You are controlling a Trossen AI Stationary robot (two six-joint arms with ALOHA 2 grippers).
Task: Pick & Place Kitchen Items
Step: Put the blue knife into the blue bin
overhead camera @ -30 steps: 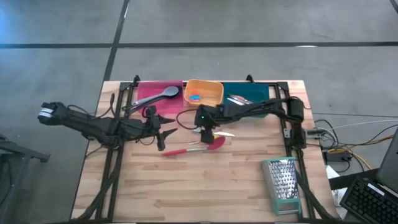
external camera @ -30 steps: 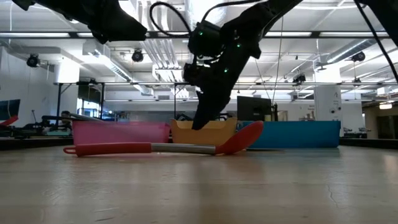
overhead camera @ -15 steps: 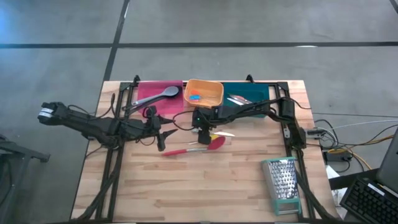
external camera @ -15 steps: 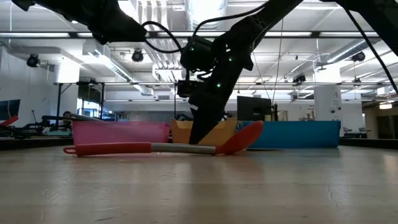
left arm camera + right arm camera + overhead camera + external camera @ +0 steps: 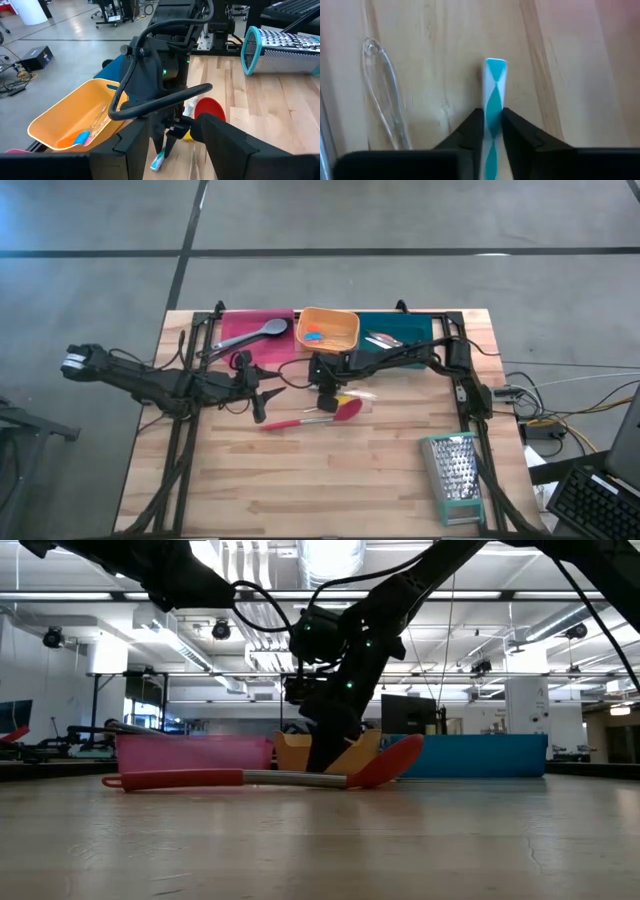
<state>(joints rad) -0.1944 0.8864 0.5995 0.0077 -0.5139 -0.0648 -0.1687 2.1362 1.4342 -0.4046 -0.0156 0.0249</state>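
My right gripper stands low over the table's middle, fingers pointing down, shut on a slim white and teal utensil. The utensil's end also shows under that gripper in the left wrist view. A red spatula lies flat on the table just in front of it, with a small yellow piece beside its head. My left gripper waits open and empty to the left. A grey spoon lies in the pink bin. My right gripper pinches the white and teal utensil's flat handle between its two fingers, coming from above. The handle runs on past the fingertips to its free end, which is down at the wooden table top.
An orange bin holding small blue pieces and a teal bin stand along the far edge beside the pink one. A clear plastic utensil lies next to the held one. A metal grater with green trim lies at the near right.
My right gripper has moved a little toward the table's left edge and gone down until its fingertips are at the table, beside the red spatula. The spatula has stayed where it was.
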